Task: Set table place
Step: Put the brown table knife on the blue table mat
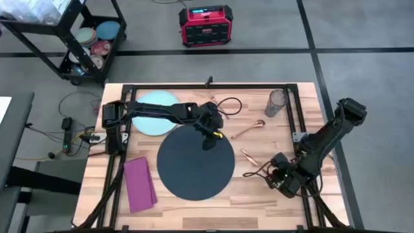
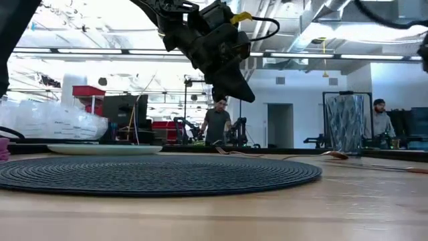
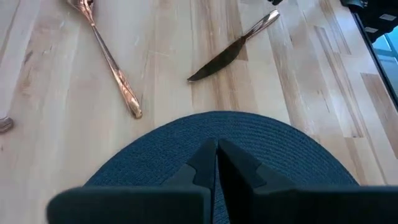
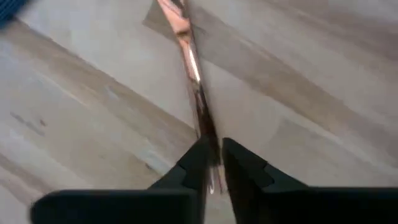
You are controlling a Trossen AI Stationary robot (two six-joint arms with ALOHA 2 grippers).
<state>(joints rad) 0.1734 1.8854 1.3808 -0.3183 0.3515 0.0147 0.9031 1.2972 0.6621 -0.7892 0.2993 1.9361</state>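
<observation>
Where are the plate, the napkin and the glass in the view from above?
plate [image 1: 147,123]: high view, on its bare pale blue part below the left arm.
napkin [image 1: 140,184]: high view, on the middle of the magenta cloth.
glass [image 1: 277,103]: high view, on its smoky side wall.

Copper cutlery piece [image 4: 193,74] between end effector [image 4: 214,163] fingers

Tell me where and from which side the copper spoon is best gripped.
Grip the spoon across the middle of its thin handle, coming straight down from above. It lies flat on the table beyond the mat's far right edge, with bare wood on both sides, so fingers set crosswise to the handle can probably close on it.
</observation>
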